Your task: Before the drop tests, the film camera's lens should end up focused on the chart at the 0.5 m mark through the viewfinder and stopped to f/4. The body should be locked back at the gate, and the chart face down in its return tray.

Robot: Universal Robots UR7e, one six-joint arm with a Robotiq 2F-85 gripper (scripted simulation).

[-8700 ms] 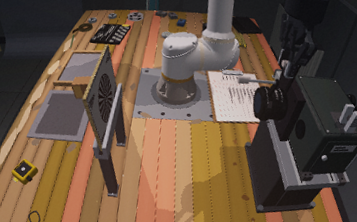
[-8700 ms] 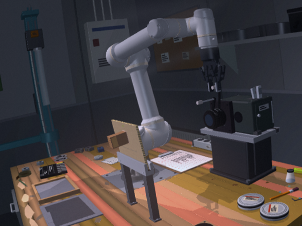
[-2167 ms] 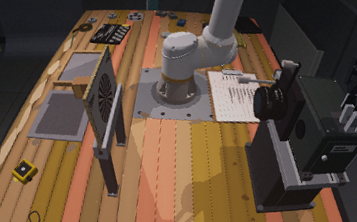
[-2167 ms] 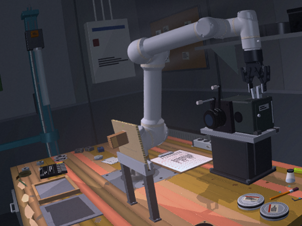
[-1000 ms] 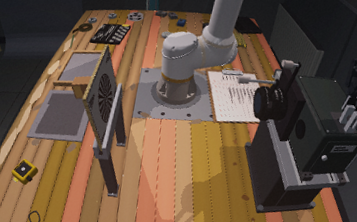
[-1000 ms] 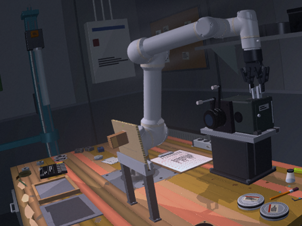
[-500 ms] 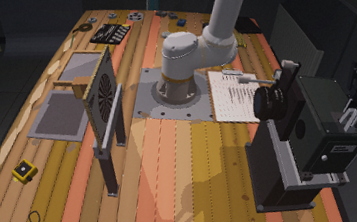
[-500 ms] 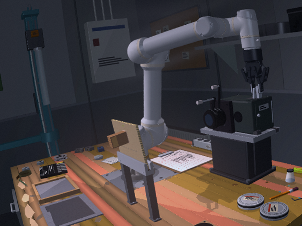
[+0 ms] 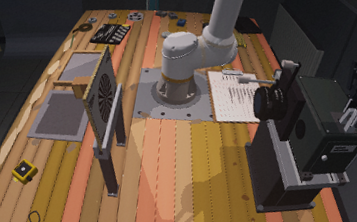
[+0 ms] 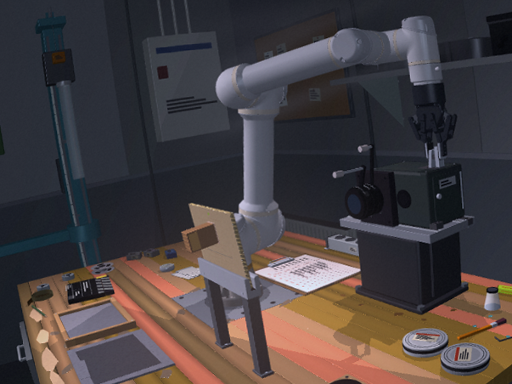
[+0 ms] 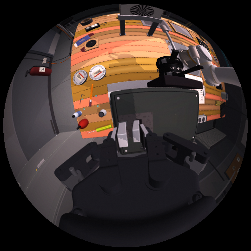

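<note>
My gripper [image 11: 131,133] reaches straight down onto the rear top of the film camera body [image 10: 423,193], where it is clamped on a small part of the body that its fingers hide. The dark body sits on a grey plate atop a black pedestal [image 10: 409,267] at the right end of the bench. Its lens [image 9: 268,102] points left, with two levers [image 10: 352,171] sticking out beside it. The chart [image 9: 103,92] stands upright in a grey stand [image 10: 234,296] at mid-bench, facing the lens. A wooden-framed tray [image 10: 93,320] lies at the left edge.
The arm's base [image 9: 177,76] stands on its plate behind the chart. A printed sheet [image 10: 308,271] lies next to it. A grey mat [image 9: 61,116] lies by the tray. Two film cans [image 10: 445,348], a brush, a bottle [image 10: 491,298] and a green tool lie at the near right.
</note>
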